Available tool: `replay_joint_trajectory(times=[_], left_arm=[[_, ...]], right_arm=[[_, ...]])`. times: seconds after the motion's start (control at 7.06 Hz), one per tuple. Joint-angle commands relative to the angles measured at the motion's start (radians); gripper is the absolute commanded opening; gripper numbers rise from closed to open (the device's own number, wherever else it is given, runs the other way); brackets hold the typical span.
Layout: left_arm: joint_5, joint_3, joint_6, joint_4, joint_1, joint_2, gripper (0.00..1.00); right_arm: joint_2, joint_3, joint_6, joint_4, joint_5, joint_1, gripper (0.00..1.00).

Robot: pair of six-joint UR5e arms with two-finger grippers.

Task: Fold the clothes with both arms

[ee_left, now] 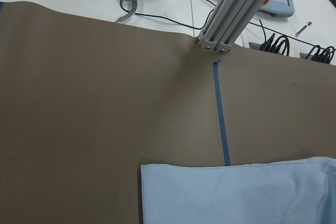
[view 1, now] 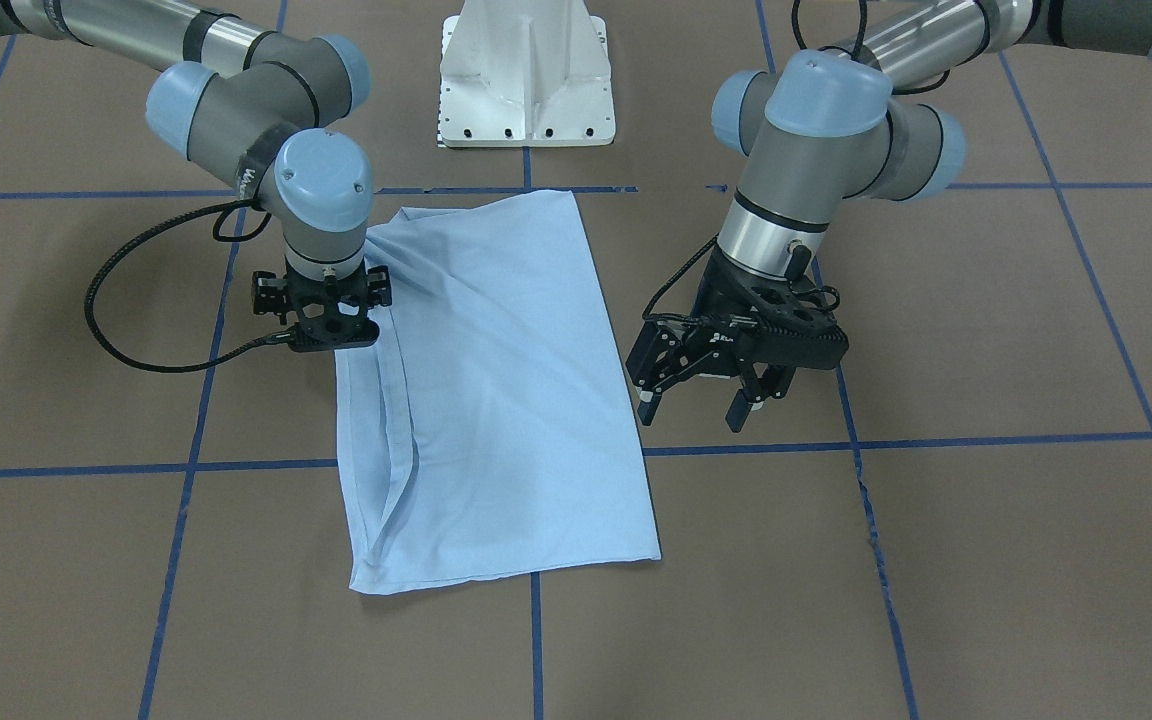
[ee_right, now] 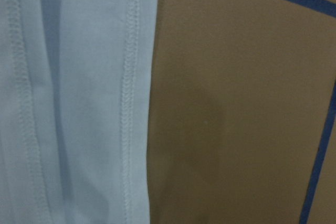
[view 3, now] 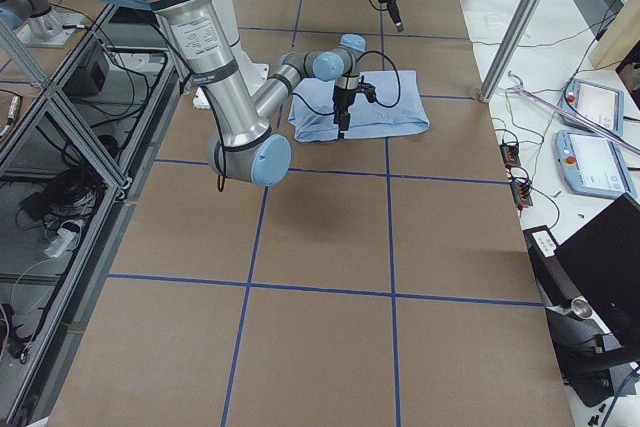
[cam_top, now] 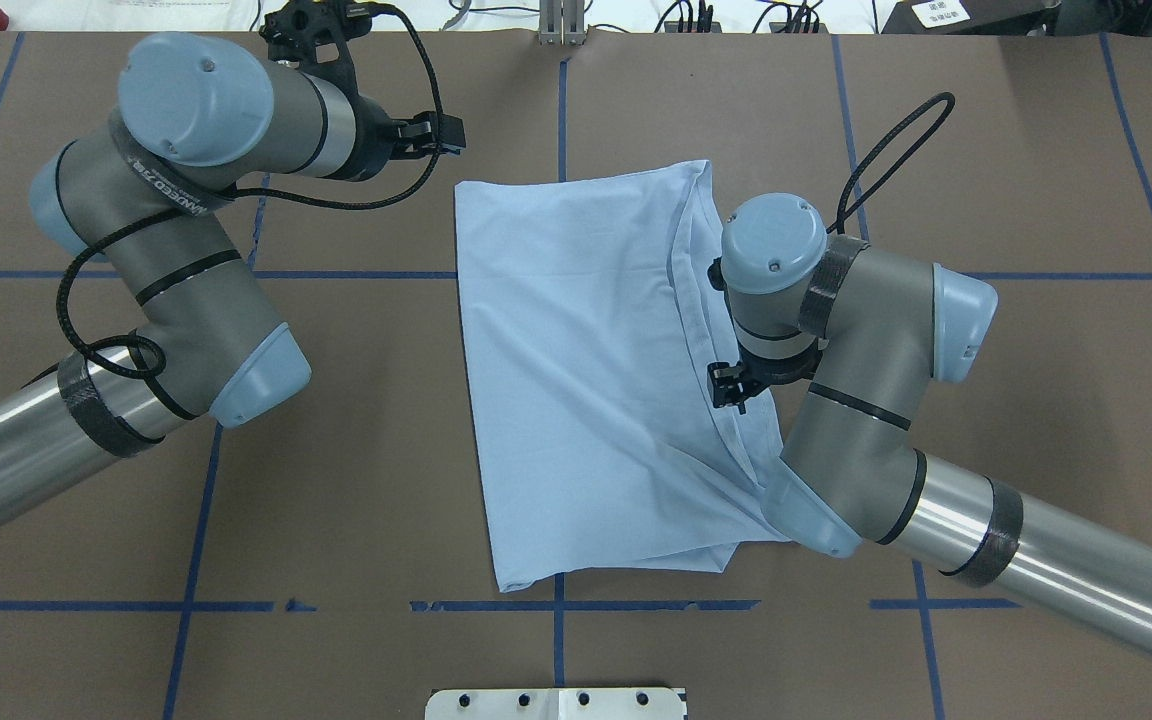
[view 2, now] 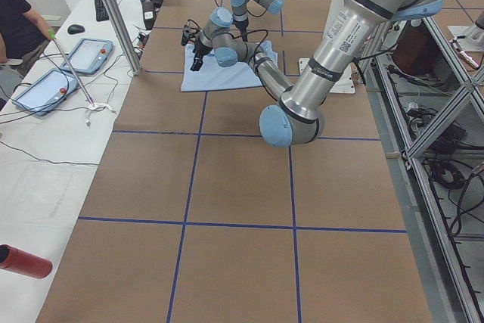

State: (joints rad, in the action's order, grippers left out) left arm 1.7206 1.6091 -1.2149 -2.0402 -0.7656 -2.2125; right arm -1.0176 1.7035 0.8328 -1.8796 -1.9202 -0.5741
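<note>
Illegible white lettering (cam_top: 168, 191) on left arm (cam_top: 191, 290)

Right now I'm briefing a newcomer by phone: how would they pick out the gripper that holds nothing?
On the brown table with blue tape lines, find the folded light blue T-shirt in the middle. The black two-finger left gripper hangs open and empty in the air off the shirt's side, whereas the right gripper points straight down at the shirt's hemmed edge.

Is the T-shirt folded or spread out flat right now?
Folded. The T-shirt lies as a narrow rectangle with no sleeves or neckline showing, and two stitched hems run side by side along one long edge.
</note>
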Motion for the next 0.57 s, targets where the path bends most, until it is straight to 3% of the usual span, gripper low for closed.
replay_joint_trajectory(times=[0.0,0.43], left_arm=[[0.001,-0.001,0.0,-0.002,-0.001,0.005,1.0],[0.001,0.0,0.0,-0.002,0.0,0.004,1.0]], right_arm=[[0.001,0.019,0.002,0.003,-0.032,0.04,0.99],[-0.004,0.01,-0.007,0.0,-0.037,0.065,0.99]])
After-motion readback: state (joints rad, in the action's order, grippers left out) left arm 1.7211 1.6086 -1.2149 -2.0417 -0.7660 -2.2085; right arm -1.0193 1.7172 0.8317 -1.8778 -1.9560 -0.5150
